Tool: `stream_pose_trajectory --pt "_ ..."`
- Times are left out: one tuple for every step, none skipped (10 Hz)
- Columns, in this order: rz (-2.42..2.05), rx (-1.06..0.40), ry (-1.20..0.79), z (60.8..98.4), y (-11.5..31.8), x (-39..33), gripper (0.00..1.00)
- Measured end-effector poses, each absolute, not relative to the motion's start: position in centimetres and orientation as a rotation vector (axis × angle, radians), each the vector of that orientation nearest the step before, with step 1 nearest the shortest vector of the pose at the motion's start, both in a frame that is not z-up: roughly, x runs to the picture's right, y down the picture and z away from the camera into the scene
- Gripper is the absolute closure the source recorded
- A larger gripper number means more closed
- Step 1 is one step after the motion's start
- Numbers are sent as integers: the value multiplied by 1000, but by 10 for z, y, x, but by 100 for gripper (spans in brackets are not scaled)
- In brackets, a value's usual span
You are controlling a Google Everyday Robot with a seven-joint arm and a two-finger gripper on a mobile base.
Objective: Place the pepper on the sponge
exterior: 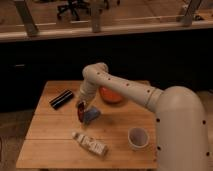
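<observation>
The pepper [80, 112] is a small dark red tapered piece hanging upright in my gripper [81, 107], which is shut on it. It hangs just left of the sponge [91, 115], a blue-grey block on the wooden table [50, 127], and overlaps its left edge. Whether the pepper touches the sponge I cannot tell. My white arm reaches in from the right and bends down over the middle of the table.
A black cylinder [61, 98] lies at the left rear. An orange-red bowl [111, 95] sits behind the sponge. A flattened whitish carton [90, 143] lies near the front, and a white cup [138, 137] stands at the front right.
</observation>
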State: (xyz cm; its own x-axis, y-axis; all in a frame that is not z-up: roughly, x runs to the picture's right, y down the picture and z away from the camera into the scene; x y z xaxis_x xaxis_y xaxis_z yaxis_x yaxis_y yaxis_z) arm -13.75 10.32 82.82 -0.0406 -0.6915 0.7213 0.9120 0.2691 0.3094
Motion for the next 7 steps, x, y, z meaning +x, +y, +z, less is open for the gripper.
stream_pose_trajectory --pt "-1316 -297 -931 830 103 -134 96" --pt "-1304 -297 -930 832 103 -130 96" --pt "-1299 -298 -930 834 104 -128 96" --pt "-1293 -296 -930 835 104 -127 96" --pt "-1287 -294 -930 837 105 -126 96" --pt "-1276 -293 -927 839 105 -122 96" --pt "-1265 -293 -924 841 105 -120 96"
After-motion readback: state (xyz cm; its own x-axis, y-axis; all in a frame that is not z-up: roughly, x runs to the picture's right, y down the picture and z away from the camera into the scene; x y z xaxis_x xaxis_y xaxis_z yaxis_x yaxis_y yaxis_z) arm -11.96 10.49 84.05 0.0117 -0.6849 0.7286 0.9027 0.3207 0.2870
